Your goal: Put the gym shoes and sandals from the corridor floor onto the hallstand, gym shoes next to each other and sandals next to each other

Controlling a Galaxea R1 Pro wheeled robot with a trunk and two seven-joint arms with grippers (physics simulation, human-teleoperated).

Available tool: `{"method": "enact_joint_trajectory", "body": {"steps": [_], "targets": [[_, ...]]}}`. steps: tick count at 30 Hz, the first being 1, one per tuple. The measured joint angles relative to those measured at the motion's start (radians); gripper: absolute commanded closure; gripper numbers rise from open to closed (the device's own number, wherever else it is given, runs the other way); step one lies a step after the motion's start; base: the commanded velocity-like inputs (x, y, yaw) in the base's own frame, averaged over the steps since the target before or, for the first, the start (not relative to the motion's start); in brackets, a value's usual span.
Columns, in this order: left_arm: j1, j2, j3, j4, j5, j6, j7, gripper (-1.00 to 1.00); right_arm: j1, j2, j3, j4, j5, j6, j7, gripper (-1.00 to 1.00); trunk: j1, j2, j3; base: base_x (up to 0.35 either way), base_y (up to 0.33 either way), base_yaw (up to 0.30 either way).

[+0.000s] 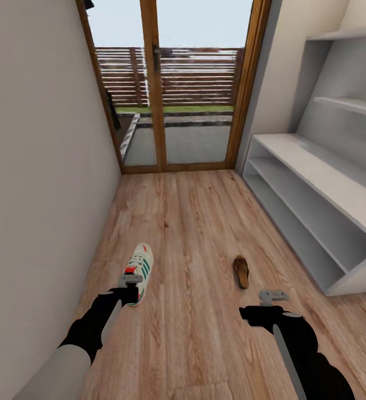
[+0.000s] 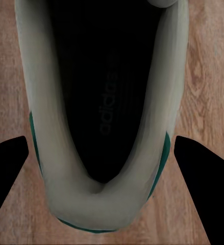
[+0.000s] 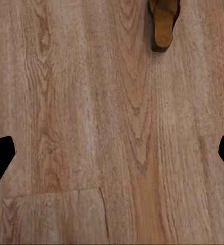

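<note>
Left gripper (image 1: 132, 284) holds the heel of the white lace-up sneaker with green stripes (image 1: 141, 270) above the wood-plank corridor floor (image 1: 194, 233), jaws closed on either side of the collar, sneaker gripped. Risk I see: pinching just the soft heel rim, so it tips or slips out. Right gripper (image 1: 273, 297) is open, near the small brown leather sandal (image 1: 241, 272). The pale grey shoe rack (image 1: 316, 166) sits to the right with nothing on it.

Corridor: plain off-white wall (image 1: 33, 166) on left. Far end: wood-framed glazed doors (image 1: 172, 89), daylight; slatted fence (image 1: 199, 75), grass strip & paving outside. Upper grey wall shelves (image 1: 350, 103) at right.
</note>
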State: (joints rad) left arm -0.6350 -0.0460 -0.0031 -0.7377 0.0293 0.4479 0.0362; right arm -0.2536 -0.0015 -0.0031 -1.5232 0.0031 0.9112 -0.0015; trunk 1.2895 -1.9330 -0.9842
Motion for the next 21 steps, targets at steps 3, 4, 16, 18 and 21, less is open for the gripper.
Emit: {"method": "enact_joint_trajectory", "body": {"steps": [3,4,16,18,21], "targets": [[0.0,0.0,0.0,0.0,0.0,0.0,0.0,1.0,0.0,0.0,0.0,0.0,0.0,0.0,0.0,-1.0,0.0,0.0,0.0,0.286,0.231,0.0],[0.0,0.0,0.0,0.0,0.0,0.0,0.0,1.0,0.0,0.0,0.0,0.0,0.0,0.0,0.0,-1.0,0.0,0.0,0.0,0.286,0.213,0.0],[0.0,0.0,0.0,0.0,0.0,0.0,0.0,1.0,0.0,0.0,0.0,-0.001,0.0,0.0,0.0,-1.0,0.0,0.0,0.003,0.286,0.047,-0.154],[0.0,0.0,0.0,0.0,0.0,0.0,0.0,1.0,0.0,0.0,0.0,-0.001,0.0,0.0,0.0,-1.0,0.0,0.0,0.003,0.287,0.001,-0.027],[0.0,0.0,0.0,0.0,0.0,0.0,0.0,1.0,0.0,0.0,0.0,0.0,0.0,0.0,0.0,-1.0,0.0,0.0,0.003,0.287,0.0,-0.009]]}}
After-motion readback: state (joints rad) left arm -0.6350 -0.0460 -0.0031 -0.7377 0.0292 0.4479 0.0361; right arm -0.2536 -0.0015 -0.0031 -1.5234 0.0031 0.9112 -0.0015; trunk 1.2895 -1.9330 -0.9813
